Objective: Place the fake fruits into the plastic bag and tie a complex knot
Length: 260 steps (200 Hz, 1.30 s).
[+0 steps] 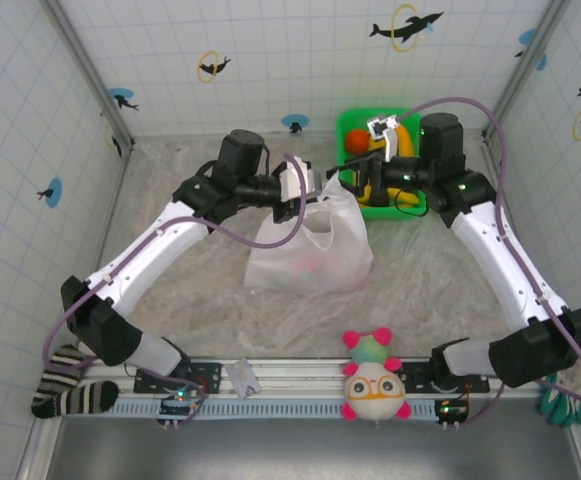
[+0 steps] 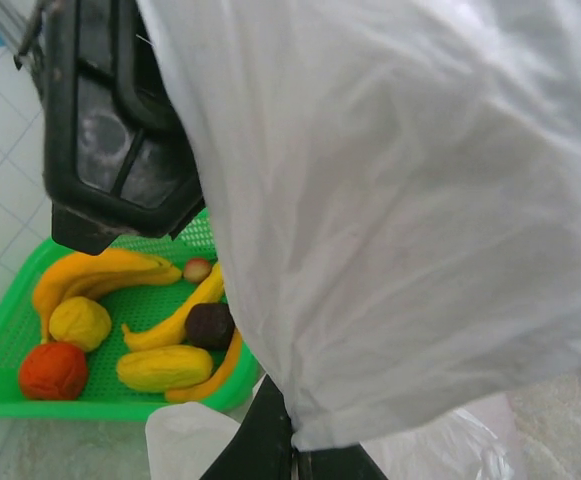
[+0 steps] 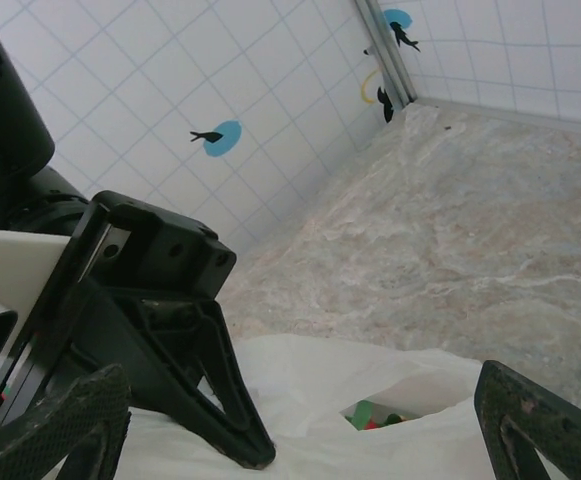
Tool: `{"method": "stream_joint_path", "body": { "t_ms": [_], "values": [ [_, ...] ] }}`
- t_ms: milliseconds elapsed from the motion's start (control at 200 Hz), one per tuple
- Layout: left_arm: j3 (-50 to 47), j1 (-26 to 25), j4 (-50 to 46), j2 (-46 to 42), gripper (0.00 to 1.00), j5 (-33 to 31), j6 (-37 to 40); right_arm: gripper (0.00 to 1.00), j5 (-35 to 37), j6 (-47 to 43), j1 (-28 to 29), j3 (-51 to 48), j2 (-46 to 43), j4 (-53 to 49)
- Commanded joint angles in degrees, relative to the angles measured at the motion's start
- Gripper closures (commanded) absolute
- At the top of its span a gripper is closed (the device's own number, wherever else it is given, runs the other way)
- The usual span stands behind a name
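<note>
White tiled walls [image 1: 300, 60] close the table [image 1: 170, 175] in on three sides; thin grey grid lines cross them; scattered over the tiles are blue dots [image 1: 122, 97] and yellow rings [image 1: 406, 25], each carrying a black fish or dolphin silhouette; grey metal posts [image 1: 85, 65] stand in the two far corners; the table wears a mottled beige-and-grey, stone-like covering, slightly glossy; an aluminium rail [image 1: 290, 378] runs along its near edge; the light is even and soft, the shadows faint.
</note>
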Motion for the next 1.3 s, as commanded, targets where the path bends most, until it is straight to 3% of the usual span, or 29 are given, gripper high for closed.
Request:
{"method": "stream_joint_path", "body": {
  "t_ms": [0,475,956,1171,1296],
  "values": [
    [-1.0,-0.3,0.7,-1.9,1.0,-0.8,1.3,0.08,-1.3,-3.3,0.5,-1.5,-1.8,-2.6],
    [-2.2,-0.3,2.4,-3.4,1.0,-0.7,1.1,0.02,0.5,-14.6,4.5,-2.2,-1.8,-9.7],
    [-2.5,-0.3,2.8,-3.7,1.0,0.2,0.9,0.13,3.2,-19.5,6.9,0.6,1.4,-15.3],
    [-2.6,-0.5,3.0,-3.7,1.0,0.6,0.9,0.25,3.1,-18.5,7.3,2.4,3.1,-15.8],
    [-2.7,-0.6,3.0,-3.6,1.0,0.5,0.8,0.25,2.8,-17.8,7.4,2.5,2.8,-14.2]
  ]
}}
